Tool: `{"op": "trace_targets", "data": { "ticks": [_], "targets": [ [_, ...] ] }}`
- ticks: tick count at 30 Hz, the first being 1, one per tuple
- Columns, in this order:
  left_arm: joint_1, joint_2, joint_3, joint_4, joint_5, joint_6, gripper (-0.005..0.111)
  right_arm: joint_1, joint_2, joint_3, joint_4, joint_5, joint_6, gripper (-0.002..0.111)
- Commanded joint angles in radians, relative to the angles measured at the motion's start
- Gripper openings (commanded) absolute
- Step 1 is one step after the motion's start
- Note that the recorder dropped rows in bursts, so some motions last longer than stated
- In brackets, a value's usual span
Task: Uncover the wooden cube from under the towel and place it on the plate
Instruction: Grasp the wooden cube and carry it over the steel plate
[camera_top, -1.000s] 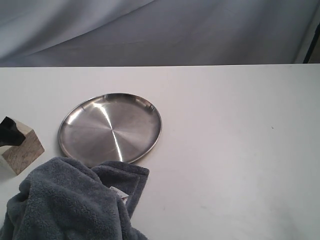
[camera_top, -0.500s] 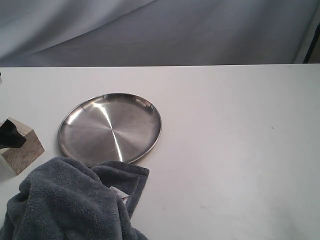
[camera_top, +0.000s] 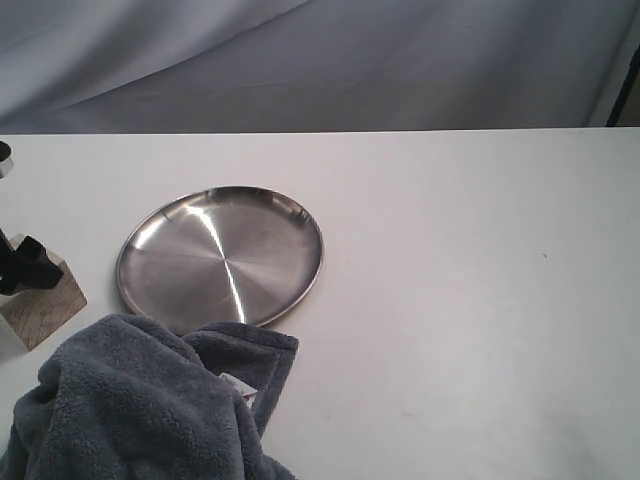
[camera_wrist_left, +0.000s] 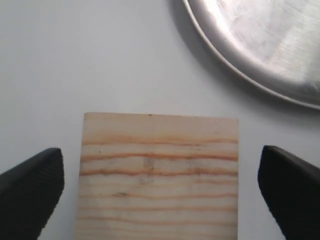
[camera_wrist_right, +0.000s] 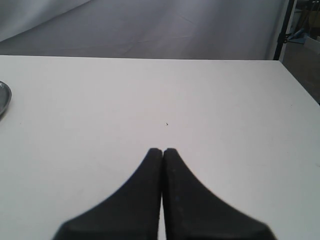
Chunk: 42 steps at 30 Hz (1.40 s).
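Wooden cube (camera_top: 48, 306), plate (camera_top: 222, 256), towel (camera_top: 140, 405): one each

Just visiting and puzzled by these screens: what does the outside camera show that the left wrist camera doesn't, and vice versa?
Only the exterior view: the grey towel bunched on the table, and the whole steel plate. Only the left wrist view: the wooden cube grain, with the fingers of the left gripper apart either side, not touching it. Both: cube, plate rim, white table.

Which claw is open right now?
The left claw: it straddles the wooden cube with gaps either side, while the right claw is shut.
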Motion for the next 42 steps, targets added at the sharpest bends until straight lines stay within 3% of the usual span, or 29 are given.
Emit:
{"op": "trace_targets", "data": {
  "ticks": [1, 14, 26, 28, 30, 32, 35, 36, 42],
  "targets": [
    [0.002, 0.001, -0.004, -0.006, -0.028, 0.013, 0.104, 0.003, -0.007, 0.003, 0.003, -0.003, 0.002, 0.000],
    [0.002, 0.068, -0.002, 0.021, 0.015, 0.011, 0.104, 0.003, -0.007, 0.003, 0.003, -0.003, 0.002, 0.000],
    [0.002, 0.080, -0.004, -0.005, -0.033, 0.002, 0.100, 0.003, -0.007, 0.003, 0.003, -0.003, 0.002, 0.000],
    [0.002, 0.080, -0.004, -0.005, -0.024, 0.002, 0.090, 0.003, -0.007, 0.003, 0.003, -0.003, 0.002, 0.000],
    [0.002, 0.080, -0.004, -0.005, -0.014, 0.002, 0.072, 0.003, -0.007, 0.003, 0.003, -0.003, 0.002, 0.000],
    [0.002, 0.080, -0.004, -0.013, 0.002, 0.002, 0.049, 0.003, -0.007, 0.003, 0.003, -0.003, 0.002, 0.000],
    [0.002, 0.080, -0.004, -0.024, 0.024, 0.002, 0.007, 0.003, -0.007, 0.003, 0.003, -0.003, 0.002, 0.000],
    [0.002, 0.080, -0.006, -0.024, 0.038, 0.008, 0.001, 0.003, -0.007, 0.003, 0.003, -0.003, 0.002, 0.000],
    [-0.004, 0.044, -0.006, -0.042, 0.053, 0.010, 0.000, 0.003, -0.007, 0.003, 0.003, -0.003, 0.002, 0.000]
  ]
}}
